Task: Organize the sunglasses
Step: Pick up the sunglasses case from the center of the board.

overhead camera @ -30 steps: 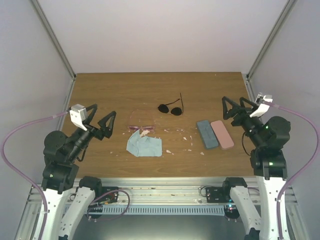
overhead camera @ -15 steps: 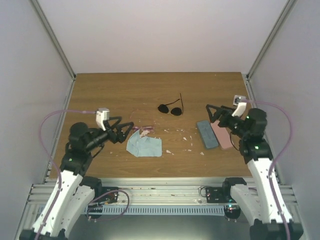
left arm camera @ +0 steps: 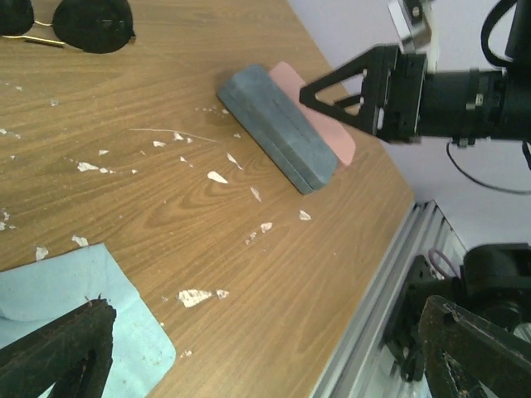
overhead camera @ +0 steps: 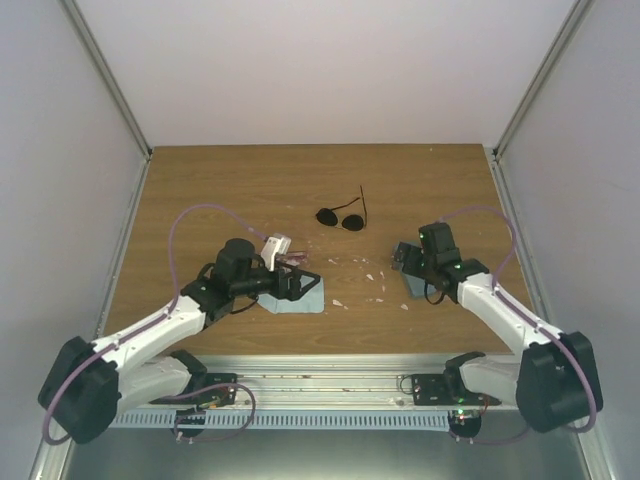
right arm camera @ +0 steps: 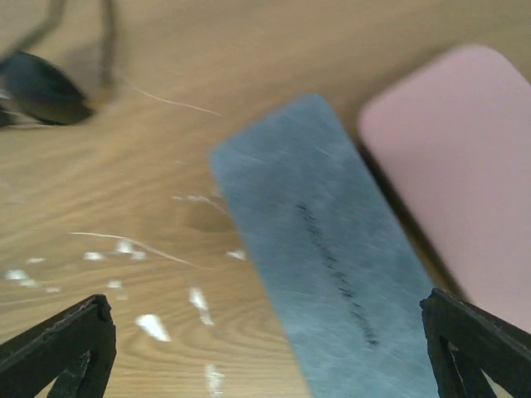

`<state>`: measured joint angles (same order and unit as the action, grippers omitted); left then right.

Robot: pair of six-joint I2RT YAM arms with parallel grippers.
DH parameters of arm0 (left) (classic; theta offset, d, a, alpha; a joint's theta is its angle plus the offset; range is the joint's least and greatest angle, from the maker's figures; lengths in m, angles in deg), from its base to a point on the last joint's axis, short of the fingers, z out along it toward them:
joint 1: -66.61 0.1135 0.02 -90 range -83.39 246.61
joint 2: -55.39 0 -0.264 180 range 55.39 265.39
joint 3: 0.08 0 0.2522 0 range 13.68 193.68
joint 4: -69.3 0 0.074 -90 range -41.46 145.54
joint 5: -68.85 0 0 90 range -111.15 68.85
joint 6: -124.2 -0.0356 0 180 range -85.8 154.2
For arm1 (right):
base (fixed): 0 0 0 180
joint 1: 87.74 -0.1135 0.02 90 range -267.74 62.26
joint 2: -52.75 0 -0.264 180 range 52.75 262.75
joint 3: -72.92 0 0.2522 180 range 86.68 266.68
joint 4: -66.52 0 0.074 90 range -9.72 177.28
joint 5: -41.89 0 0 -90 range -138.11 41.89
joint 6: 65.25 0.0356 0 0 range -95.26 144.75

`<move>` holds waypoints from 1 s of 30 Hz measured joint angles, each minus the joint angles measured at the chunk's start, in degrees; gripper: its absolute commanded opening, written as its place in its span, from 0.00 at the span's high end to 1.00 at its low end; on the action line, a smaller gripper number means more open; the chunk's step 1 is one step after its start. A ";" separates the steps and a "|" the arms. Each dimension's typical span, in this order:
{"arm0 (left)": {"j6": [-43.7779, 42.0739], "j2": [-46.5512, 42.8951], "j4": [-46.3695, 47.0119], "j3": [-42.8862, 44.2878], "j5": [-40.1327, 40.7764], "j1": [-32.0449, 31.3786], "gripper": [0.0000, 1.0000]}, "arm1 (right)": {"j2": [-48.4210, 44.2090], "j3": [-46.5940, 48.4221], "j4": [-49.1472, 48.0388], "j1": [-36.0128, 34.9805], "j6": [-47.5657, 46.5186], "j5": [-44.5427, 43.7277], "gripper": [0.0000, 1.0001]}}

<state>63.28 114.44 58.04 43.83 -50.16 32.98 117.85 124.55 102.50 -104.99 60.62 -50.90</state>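
Sunglasses lie in two places: the black pair (overhead camera: 340, 217), thin-framed with dark oval lenses, rests on the bench (overhead camera: 220, 190) around its middle, one temple pointing toward the far side, well apart from both arms and touched by nothing. Of the pink pair (overhead camera: 296, 259) only a sliver of translucent frame shows, at the far edge of the light blue cloth (left arm camera: 75, 290) and just beside the left wrist; how it lies cannot be told. The left hand (left arm camera: 265, 356) hangs well above that cloth with its fingers spread wide apart and nothing between them; they do not touch the fabric. In its wrist view the cloth fills the lower left corner, and small white flecks (left arm camera: 195, 296) are scattered over the wood beyond it. Off to the right, the right hand (right arm camera: 265, 352) is poised above the blue-grey case (right arm camera: 323, 265), fingers likewise wide apart and gripping nothing. That oblong case lies flat and closed, and the pink case (right arm camera: 456, 166) sits alongside it on its outer side, the two close together and parallel. The black pair appears in the upper left corner of the right wrist view, blurred. An aluminium rail (overhead camera: 330, 370) runs along the near edge of the bench, and pale walls (overhead camera: 60, 200) enclose the other three sides.
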 measured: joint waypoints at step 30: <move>3.10 9.92 5.79 0.07 5.16 -2.01 0.01 | 18.67 0.94 3.82 -6.64 2.12 -18.27 0.15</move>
<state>66.39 124.36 63.84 43.90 -45.01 30.97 136.52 125.49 106.33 -111.64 62.74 -69.17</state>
